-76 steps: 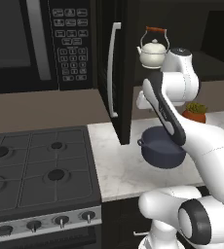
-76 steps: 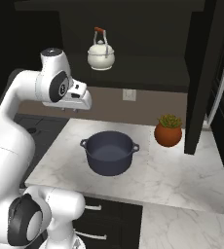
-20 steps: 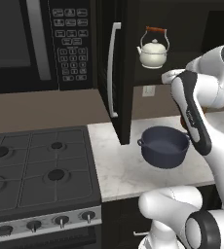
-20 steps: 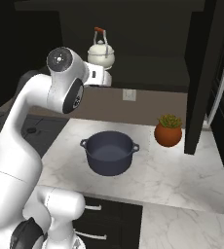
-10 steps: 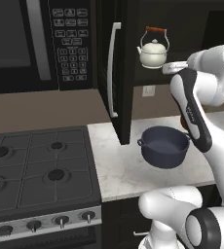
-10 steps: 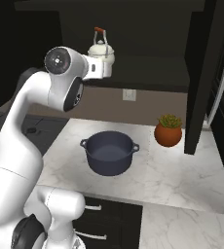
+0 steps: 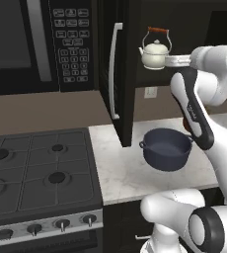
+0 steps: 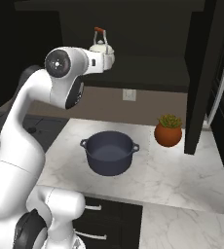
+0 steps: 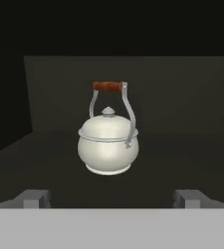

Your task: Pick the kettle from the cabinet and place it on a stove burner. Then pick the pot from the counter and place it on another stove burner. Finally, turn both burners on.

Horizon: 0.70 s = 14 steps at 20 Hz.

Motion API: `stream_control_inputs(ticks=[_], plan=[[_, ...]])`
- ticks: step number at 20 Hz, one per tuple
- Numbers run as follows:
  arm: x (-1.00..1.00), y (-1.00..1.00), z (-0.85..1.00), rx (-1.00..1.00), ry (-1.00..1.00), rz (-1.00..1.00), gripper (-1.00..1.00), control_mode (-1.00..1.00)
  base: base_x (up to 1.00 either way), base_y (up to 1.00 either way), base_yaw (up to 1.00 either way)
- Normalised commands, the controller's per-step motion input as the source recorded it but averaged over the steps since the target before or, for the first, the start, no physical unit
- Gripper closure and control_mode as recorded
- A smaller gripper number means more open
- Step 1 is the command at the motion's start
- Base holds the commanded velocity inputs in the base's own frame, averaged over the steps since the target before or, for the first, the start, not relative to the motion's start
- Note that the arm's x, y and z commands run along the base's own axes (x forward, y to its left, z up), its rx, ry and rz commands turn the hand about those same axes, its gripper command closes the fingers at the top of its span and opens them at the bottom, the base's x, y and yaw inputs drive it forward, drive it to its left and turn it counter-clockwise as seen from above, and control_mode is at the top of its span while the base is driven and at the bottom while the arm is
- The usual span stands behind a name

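The cream-white kettle (image 9: 108,146) with its orange-red handle top stands upright on the shelf inside the open black cabinet (image 7: 125,74). In the hand view it sits straight ahead, centred between my fingertips and a short way beyond them. My gripper (image 9: 112,199) is open and holds nothing. From the left base camera the gripper (image 7: 168,61) is level with the kettle (image 7: 155,52), just to its right. The dark blue pot (image 7: 167,148) rests on the marbled counter (image 7: 118,170) below. The stove burners (image 7: 56,178) lie to the left, with knobs (image 7: 61,225) along the front.
A black microwave (image 7: 41,44) hangs left of the cabinet door, whose silver bar handle (image 7: 113,69) faces me. A small potted plant (image 8: 168,130) stands on the counter right of the pot (image 8: 109,151). A second open door (image 8: 206,73) juts out at the right.
The arm has risen from in front of the pot to shelf height, and the hand has moved closer to the kettle. The jaws stay open.
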Motion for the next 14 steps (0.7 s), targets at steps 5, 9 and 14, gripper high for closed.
stream_control_inputs(ticks=[5, 9, 14], plan=[[0.13, 0.0, 0.24, 0.0, -0.1, 0.0, -1.0, -1.0, 0.0, 0.0, 0.0], [0.16, -0.01, 0.2, 0.0, -0.04, 0.0, -1.0, -1.0, 0.0, 0.0, 0.0], [0.18, 0.0, 0.01, 0.0, 0.0, 0.0, -1.0, -1.0, 0.0, 0.0, 0.0]])
